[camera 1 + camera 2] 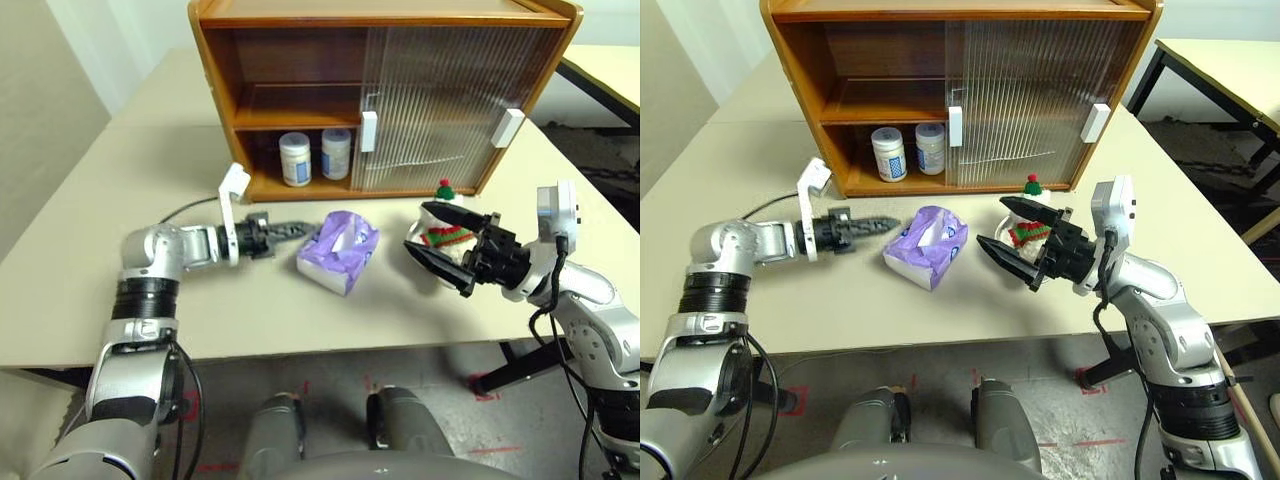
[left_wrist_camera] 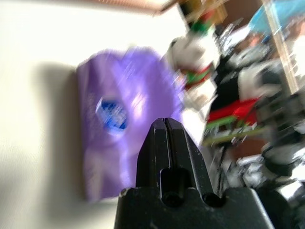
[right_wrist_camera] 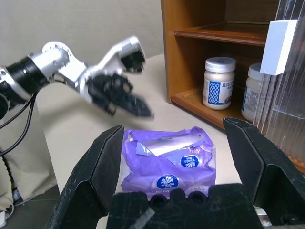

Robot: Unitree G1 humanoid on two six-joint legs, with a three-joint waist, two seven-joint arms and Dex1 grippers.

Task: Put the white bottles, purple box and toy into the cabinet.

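With its left gripper (image 1: 300,229) pinched shut on nothing and right gripper (image 1: 447,246) spread wide, the robot is needing to squeeze the soft purple box (image 1: 338,250) gently between both.

You're looking at an orange-brown cabinet (image 1: 300,60) with ribbed, translucent doors (image 1: 440,100) and white block handles (image 1: 369,131), standing on a pale cream table (image 1: 90,290). On its lower shelf sit two white bottles (image 1: 295,159) with white lids and pale blue-green labels, and the purple box (image 1: 338,251) is lavender with a white opening and a small blue-and-white logo. The toy (image 1: 1032,228) is white with a red-and-green striped scarf and what looks like a red-green hat — partly screened by black fingers (image 1: 440,268).
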